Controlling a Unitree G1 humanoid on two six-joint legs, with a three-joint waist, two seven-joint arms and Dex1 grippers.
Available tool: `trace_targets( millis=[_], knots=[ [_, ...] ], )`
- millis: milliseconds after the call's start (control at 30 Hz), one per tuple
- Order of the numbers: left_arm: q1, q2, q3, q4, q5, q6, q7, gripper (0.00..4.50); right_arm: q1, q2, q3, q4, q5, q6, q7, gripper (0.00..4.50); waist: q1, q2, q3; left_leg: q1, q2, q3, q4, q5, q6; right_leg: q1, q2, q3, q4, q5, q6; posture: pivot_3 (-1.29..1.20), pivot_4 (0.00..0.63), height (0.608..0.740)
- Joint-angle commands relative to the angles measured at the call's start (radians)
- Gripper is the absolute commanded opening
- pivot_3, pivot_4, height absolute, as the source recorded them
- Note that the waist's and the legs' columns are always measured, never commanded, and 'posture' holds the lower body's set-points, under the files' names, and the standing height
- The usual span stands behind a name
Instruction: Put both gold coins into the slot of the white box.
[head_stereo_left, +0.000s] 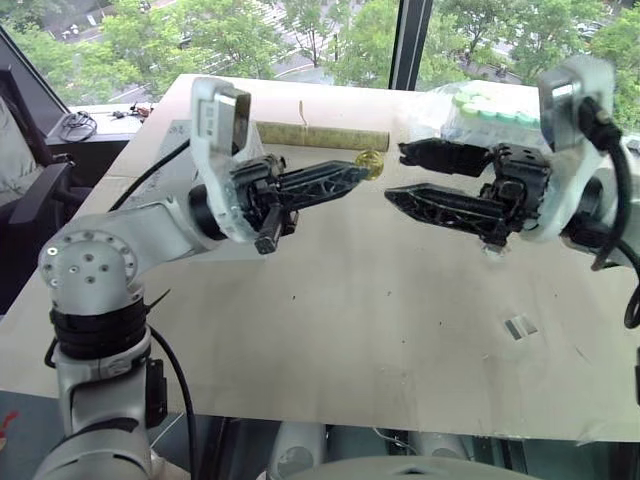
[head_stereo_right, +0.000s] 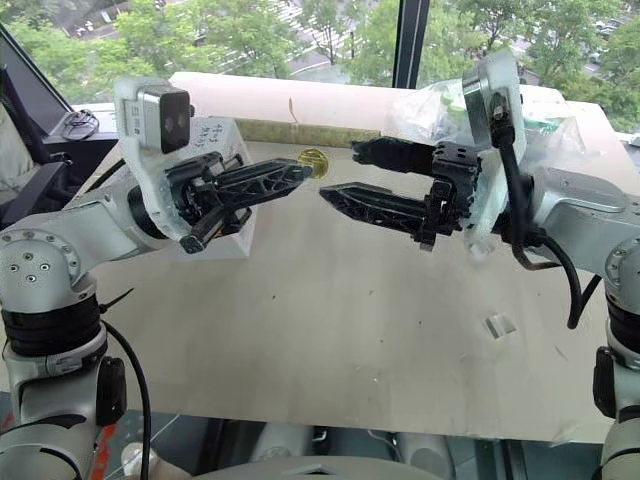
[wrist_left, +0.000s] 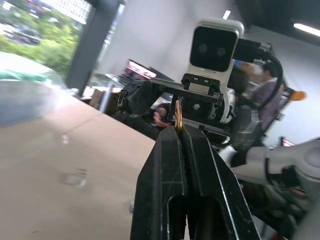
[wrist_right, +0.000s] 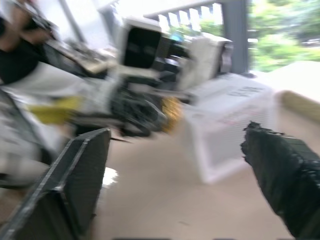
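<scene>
Centre of the head views: we see the left gripper (head_stereo_left: 362, 170) reaching in from the left, its two black fingers pressed together on a gold coin (head_stereo_left: 369, 163). The coin stands out past the fingertips, held above the table (head_stereo_left: 330, 330). In the left wrist view the coin (wrist_left: 178, 116) shows edge-on, a thin gold sliver pinched at the very tip of the closed fingers.

Facing it from the right, we note the right gripper (head_stereo_left: 396, 172) with its jaws spread wide, one finger above the other, nothing between them. Its tips stand just beside the coin without touching it. In the right wrist view the two fingers sit well apart at the frame's lower corners.

The white box (head_stereo_right: 225, 150) sits at upper left of the right eye view, behind the left gripper and largely hidden by it. In the right wrist view the box (wrist_right: 227, 125) is right of centre, with dark handwriting on its top face; we cannot read it. The slot we cannot make out.

A clear bag of green-capped tubes (head_stereo_left: 490, 108) lies at upper right, behind the right gripper. A long tan strip (head_stereo_left: 320, 136) lies along the table's far edge. A small clear scrap (head_stereo_left: 520, 327) rests at lower right.
</scene>
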Motion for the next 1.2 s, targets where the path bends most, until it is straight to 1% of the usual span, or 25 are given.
trace_targets(
  millis=[33, 100, 133, 200, 233, 267, 333, 433, 533, 667, 800, 1000, 1200],
  knots=[
    [0.008, 0.035, 0.051, -0.101, 0.215, -0.076, 0.256, 0.00, 0.034, -0.040, -0.021, -0.005, -0.237, -0.119, 0.161, 4.45, -0.002, -0.002, 0.001, 0.000, 0.000, 0.000, 0.000, 0.000, 0.000, 0.000, 0.000, 0.000, 0.000, 0.000, 0.000, 0.00, 0.150, 0.740],
    [0.002, 0.084, 0.003, -0.156, 0.433, -0.023, 0.489, 0.00, 0.049, -0.017, -0.046, 0.040, -0.277, -0.171, 0.232, 4.45, -0.004, -0.002, 0.001, 0.001, -0.001, 0.001, 0.000, 0.000, 0.000, 0.000, 0.000, 0.001, 0.000, 0.000, 0.000, 0.00, 0.150, 0.740],
    [-0.006, 0.087, -0.015, -0.175, 0.509, -0.002, 0.582, 0.00, 0.049, -0.013, -0.049, 0.053, -0.295, -0.186, 0.270, 4.45, -0.005, -0.003, 0.001, 0.001, -0.001, 0.001, 0.000, 0.000, 0.000, 0.000, 0.001, 0.001, 0.000, 0.000, 0.000, 0.00, 0.150, 0.740],
    [-0.042, 0.076, -0.045, -0.211, 0.586, 0.079, 0.714, 0.00, 0.041, -0.003, -0.045, 0.072, -0.333, -0.203, 0.313, 4.45, -0.004, -0.003, 0.002, 0.002, -0.001, 0.002, 0.000, 0.000, 0.000, 0.001, 0.001, 0.002, 0.001, 0.002, 0.004, 0.00, 0.150, 0.740],
    [-0.075, 0.063, -0.061, -0.216, 0.612, 0.173, 0.785, 0.00, 0.038, 0.002, -0.039, 0.083, -0.353, -0.209, 0.327, 4.45, -0.003, -0.004, 0.002, 0.002, -0.001, 0.001, 0.000, 0.000, 0.000, 0.000, 0.002, 0.002, 0.001, 0.002, 0.004, 0.00, 0.150, 0.740],
    [-0.104, 0.045, -0.070, -0.213, 0.624, 0.254, 0.835, 0.00, 0.037, 0.005, -0.031, 0.091, -0.375, -0.218, 0.343, 4.45, -0.003, -0.004, 0.002, 0.001, 0.000, 0.001, 0.000, 0.000, 0.000, 0.000, 0.002, 0.001, 0.001, 0.002, 0.004, 0.00, 0.150, 0.740],
    [-0.151, 0.037, -0.102, -0.206, 0.657, 0.344, 0.861, 0.00, 0.037, 0.008, -0.019, 0.100, -0.410, -0.233, 0.371, 4.45, 0.002, -0.007, 0.004, 0.001, 0.000, 0.000, 0.000, 0.000, 0.000, 0.000, 0.001, 0.001, 0.001, 0.002, 0.004, 0.00, 0.150, 0.740],
    [-0.225, -0.021, -0.098, -0.187, 0.736, 0.486, 0.902, 0.00, 0.026, 0.031, -0.021, 0.118, -0.430, -0.234, 0.402, 4.45, 0.000, -0.008, 0.005, 0.000, 0.000, 0.000, 0.000, 0.000, 0.000, 0.000, 0.000, 0.000, 0.000, 0.002, 0.004, 0.00, 0.150, 0.740],
    [-0.248, 0.001, -0.109, -0.150, 0.824, 0.560, 0.881, 0.00, 0.021, 0.043, -0.040, 0.118, -0.421, -0.230, 0.440, 4.45, -0.005, -0.008, 0.005, 0.000, -0.001, 0.000, 0.000, 0.000, -0.001, 0.000, 0.000, 0.000, 0.000, 0.002, 0.004, 0.00, 0.150, 0.740],
    [-0.242, 0.002, -0.091, -0.114, 0.888, 0.602, 0.813, 0.00, 0.011, 0.056, -0.055, 0.105, -0.436, -0.259, 0.470, 4.45, -0.005, -0.008, 0.005, 0.001, 0.000, 0.000, -0.001, 0.000, -0.001, -0.001, 0.002, 0.000, 0.002, 0.002, 0.004, 0.00, 0.150, 0.740],
    [-0.237, -0.016, -0.055, -0.079, 0.930, 0.615, 0.752, 0.00, -0.004, 0.074, -0.081, 0.106, -0.423, -0.261, 0.466, 4.45, -0.004, -0.008, 0.005, 0.001, 0.000, 0.001, -0.001, 0.000, -0.001, -0.001, 0.001, 0.000, 0.002, 0.002, 0.004, 0.00, 0.150, 0.740],
    [-0.218, -0.049, 0.000, -0.050, 0.951, 0.615, 0.672, 0.00, -0.007, 0.076, -0.090, 0.105, -0.461, -0.272, 0.478, 4.45, -0.003, -0.008, 0.005, 0.001, 0.000, 0.001, -0.001, 0.000, -0.001, -0.001, -0.001, 0.000, 0.001, 0.003, 0.004, 0.00, 0.150, 0.740],
    [-0.227, -0.085, 0.027, -0.038, 0.938, 0.615, 0.612, 0.00, -0.002, 0.063, -0.090, 0.133, -0.511, -0.301, 0.519, 4.45, -0.003, -0.008, 0.005, 0.001, 0.000, 0.001, -0.001, 0.000, -0.001, -0.001, 0.000, 0.000, 0.002, 0.003, 0.004, 0.00, 0.150, 0.740]
  ],
)
